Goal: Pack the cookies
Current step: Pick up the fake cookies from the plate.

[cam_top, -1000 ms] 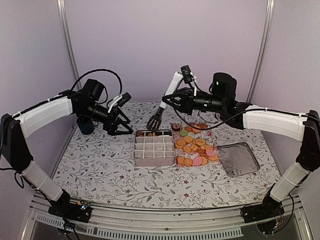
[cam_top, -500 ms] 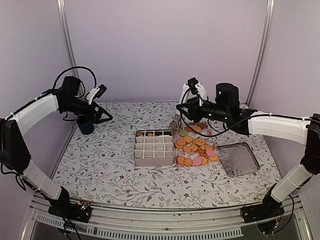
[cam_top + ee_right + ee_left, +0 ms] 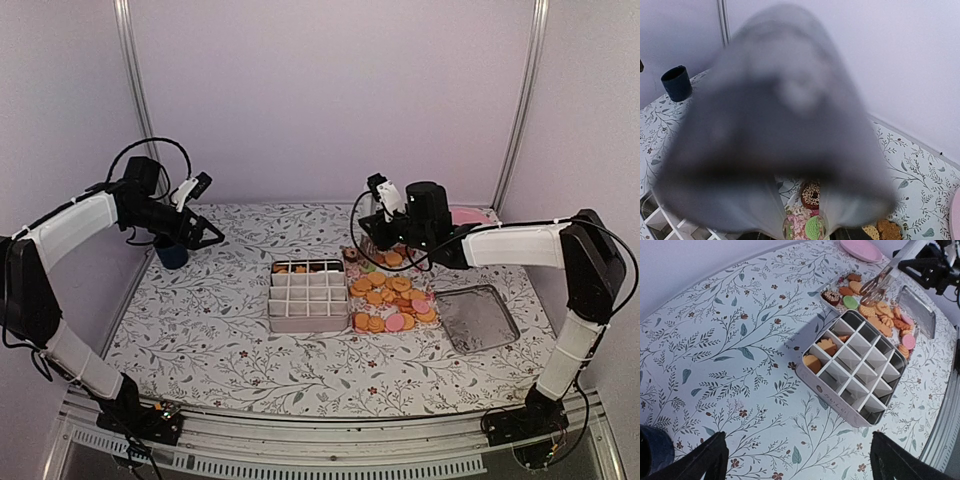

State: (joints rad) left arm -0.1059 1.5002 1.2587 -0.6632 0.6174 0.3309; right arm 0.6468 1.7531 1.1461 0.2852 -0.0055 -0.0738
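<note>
The cookies lie in a heap on a floral sheet right of the divided tin; most are orange, a few pink. Three orange cookies sit in the tin's back-row cells. My right gripper is shut on metal tongs, whose tips hover over the heap's far-left end. In the right wrist view the tongs are a grey blur, their arms apart around a green cookie and a sprinkled brown one. My left gripper hangs open and empty at the far left, away from the tin.
A dark blue cup stands at the far left under the left arm. A shallow metal tray lies right of the cookies. A pink plate sits at the back right.
The left arm pulled back to the left, away from the tin. The right gripper carried the tongs from over the tin's back row rightward to the cookie heap's far end.
</note>
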